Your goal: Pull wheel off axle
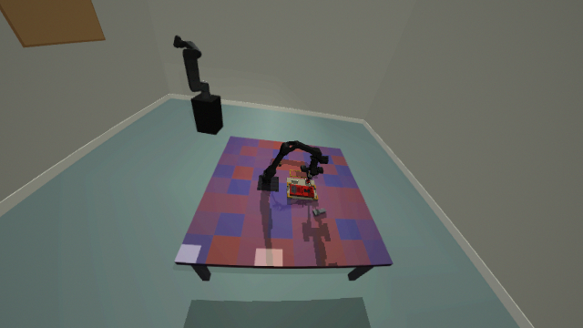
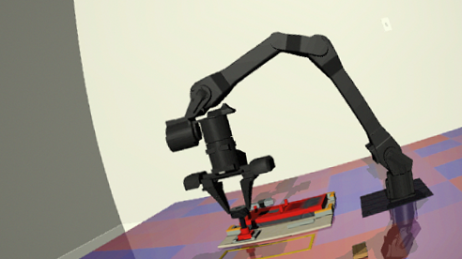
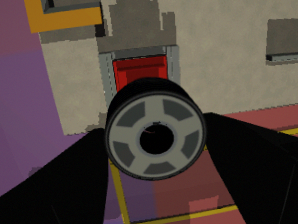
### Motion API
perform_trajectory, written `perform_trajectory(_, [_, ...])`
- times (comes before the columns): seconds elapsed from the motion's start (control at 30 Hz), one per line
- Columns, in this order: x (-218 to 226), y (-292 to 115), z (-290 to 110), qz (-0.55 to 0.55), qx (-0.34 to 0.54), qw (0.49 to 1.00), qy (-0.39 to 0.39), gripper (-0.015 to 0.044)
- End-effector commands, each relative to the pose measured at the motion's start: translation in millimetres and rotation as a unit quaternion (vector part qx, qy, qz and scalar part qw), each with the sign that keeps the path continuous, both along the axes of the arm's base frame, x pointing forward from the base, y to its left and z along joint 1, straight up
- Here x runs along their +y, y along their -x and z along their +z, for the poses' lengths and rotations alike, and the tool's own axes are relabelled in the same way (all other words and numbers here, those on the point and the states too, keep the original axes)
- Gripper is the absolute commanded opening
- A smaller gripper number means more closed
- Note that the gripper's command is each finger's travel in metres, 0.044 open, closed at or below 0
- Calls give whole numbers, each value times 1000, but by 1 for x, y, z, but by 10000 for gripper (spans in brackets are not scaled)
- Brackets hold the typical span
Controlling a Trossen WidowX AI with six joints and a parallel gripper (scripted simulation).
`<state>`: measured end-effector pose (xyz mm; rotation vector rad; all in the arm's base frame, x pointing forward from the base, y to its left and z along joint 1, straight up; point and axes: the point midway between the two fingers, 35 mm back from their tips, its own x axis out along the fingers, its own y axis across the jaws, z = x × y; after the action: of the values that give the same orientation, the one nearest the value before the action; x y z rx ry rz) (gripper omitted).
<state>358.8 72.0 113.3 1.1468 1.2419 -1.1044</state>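
My gripper (image 2: 238, 208) (image 3: 153, 131) (image 1: 311, 177) points straight down and is shut on the wheel (image 2: 240, 211) (image 3: 129, 143), a black tyre with a grey spoked hub. The wheel hangs a little above the red axle mount (image 2: 245, 234) (image 3: 140, 72) at the left end of the beige board (image 2: 278, 232) (image 3: 220, 50) (image 1: 301, 197). The thin upright axle (image 2: 243, 224) shows under the wheel; I cannot tell whether its tip is still inside the hub. The yellow-outlined marked area (image 2: 267, 256) (image 3: 182, 216) lies on the table just in front of the board.
The board carries a red chassis (image 2: 288, 209) and grey parts. A small tan block (image 2: 359, 251) (image 1: 319, 211) lies on the table to the right of the marked area. The arm's base (image 2: 397, 195) stands to the right of the board. A second black arm (image 1: 196, 87) stands on the floor far behind.
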Motion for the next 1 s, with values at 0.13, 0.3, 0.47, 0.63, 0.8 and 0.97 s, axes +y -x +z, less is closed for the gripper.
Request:
perform_trajectory(0.13, [0, -1, 4, -2, -3, 1000, 0, 0])
perform_trajectory(0.3, [0, -1, 6, -2, -3, 1000, 1, 0])
perform_trajectory(0.47, [0, 0, 10, -2, -3, 1000, 1, 0])
perform_trajectory(0.63, [0, 1, 27, -2, -2, 1000, 1, 0])
perform_trajectory(0.8, [0, 3, 41, -2, -2, 1000, 1, 0])
perform_trajectory(0.97, [17, 12, 34, 0, 1, 1000, 0, 0])
